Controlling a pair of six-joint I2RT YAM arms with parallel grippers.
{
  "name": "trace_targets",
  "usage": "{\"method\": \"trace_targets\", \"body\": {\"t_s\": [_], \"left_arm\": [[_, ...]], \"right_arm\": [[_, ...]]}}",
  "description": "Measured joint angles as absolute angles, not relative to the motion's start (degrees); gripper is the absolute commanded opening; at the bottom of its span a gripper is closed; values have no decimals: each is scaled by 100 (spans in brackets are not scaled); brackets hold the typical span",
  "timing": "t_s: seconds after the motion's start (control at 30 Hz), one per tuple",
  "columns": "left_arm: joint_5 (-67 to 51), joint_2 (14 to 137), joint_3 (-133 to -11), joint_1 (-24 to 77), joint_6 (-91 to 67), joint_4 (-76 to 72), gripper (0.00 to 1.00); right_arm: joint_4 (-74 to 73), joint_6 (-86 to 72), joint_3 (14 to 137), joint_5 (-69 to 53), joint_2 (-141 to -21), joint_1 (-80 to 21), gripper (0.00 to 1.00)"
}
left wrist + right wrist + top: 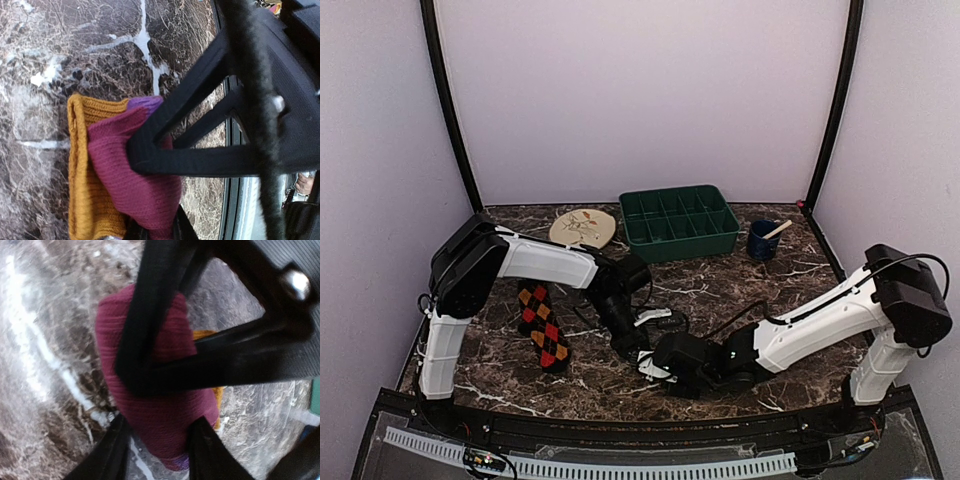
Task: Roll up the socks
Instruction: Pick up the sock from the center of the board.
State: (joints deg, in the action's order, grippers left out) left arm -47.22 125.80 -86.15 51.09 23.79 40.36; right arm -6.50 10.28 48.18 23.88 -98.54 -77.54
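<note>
Near the middle of the desk's [790, 285] near edge, your two claws meet on the magenta sock [165, 410], bunched into a roll with its orange-yellow cuff showing alongside. Your right claw [157, 440] is closing around the roll, a finger to each side. Your left claw [155, 231] appears to pinch the fabric, though little of it shows. The black argyle sock [542, 325] lies flat toward the left edge. Along the far edge sit a floral plate [583, 227], a green tray [678, 222] and a blue cup [762, 240].

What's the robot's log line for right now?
magenta sock: bunched into a roll | left tool: clamped on it | right tool: at the roll, grip unclear | argyle sock: lying flat, untouched
</note>
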Motion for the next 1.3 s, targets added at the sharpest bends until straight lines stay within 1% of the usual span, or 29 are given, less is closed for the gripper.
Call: {"method": "trace_targets", "body": {"t_s": [0.13, 0.3, 0.43, 0.53, 0.6, 0.8, 0.87, 0.93, 1.03, 1.3], "left_arm": [[-4720, 12582, -8621, 5105, 2377, 4047, 0], [-4720, 12591, -8635, 5085, 2370, 4073, 0], [-4663, 12593, -8663, 5059, 2263, 4141, 3], [-4624, 12593, -8674, 5006, 2108, 4211, 9], [-4626, 12593, -8674, 4939, 1990, 4248, 14], [-4635, 12554, -8611, 4831, 1743, 4246, 20], [-4628, 12521, -8569, 4805, 1699, 4228, 26], [-4626, 12466, -8503, 4779, 1638, 4198, 29], [-4593, 12352, -8361, 4744, 1562, 4097, 31], [-4412, 12068, -7983, 4622, 1334, 3712, 31]], "right_arm": [[-646, 1079, 4880, 2189, -9924, -7592, 22], [-781, 1192, 4998, 1835, -9944, -7459, 17], [-961, 1247, 5164, 1472, -9996, -7347, 15], [-1046, 1258, 5266, 1251, -10042, -7260, 13], [-1052, 1256, 5308, 1098, -10066, -7190, 12], [-1048, 1238, 5400, 714, -10121, -7024, 11], [-1052, 1238, 5439, 631, -10149, -6993, 11], [-1052, 1236, 5487, 521, -10189, -6958, 11], [-1026, 1234, 5531, 351, -10224, -6910, 11], [-965, 1170, 5647, -40, -10337, -6792, 10]]}}
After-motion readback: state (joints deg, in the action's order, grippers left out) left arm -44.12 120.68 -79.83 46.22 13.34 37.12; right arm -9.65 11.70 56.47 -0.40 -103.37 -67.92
